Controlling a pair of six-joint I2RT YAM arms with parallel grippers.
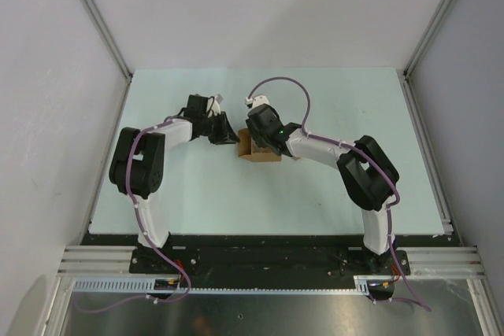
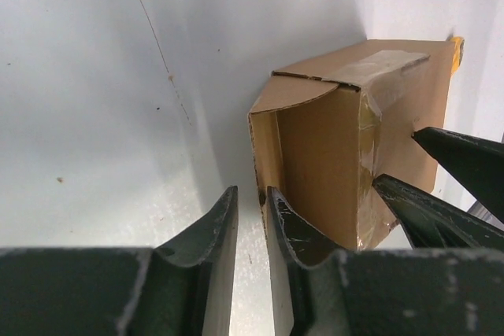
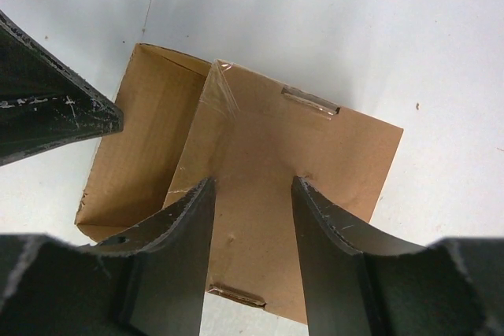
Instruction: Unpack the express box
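The express box (image 1: 258,151) is a small brown carton in the middle of the table, between both grippers. In the left wrist view the express box (image 2: 346,139) shows an open end with a side flap and clear tape along one corner. My left gripper (image 2: 252,192) has its fingers a narrow gap apart with table showing between them, its right fingertip at the flap's edge. My right gripper (image 3: 252,186) is open over the box's flat brown panel (image 3: 299,155), both fingertips at its surface, nothing between them. A folded-out flap (image 3: 142,147) lies to the left.
The box rests on a pale green table (image 1: 157,194) enclosed by white walls and aluminium posts. A speck of yellow (image 2: 457,43) shows behind the box's far corner. The left arm (image 1: 142,163) and right arm (image 1: 362,171) reach in from the near edge.
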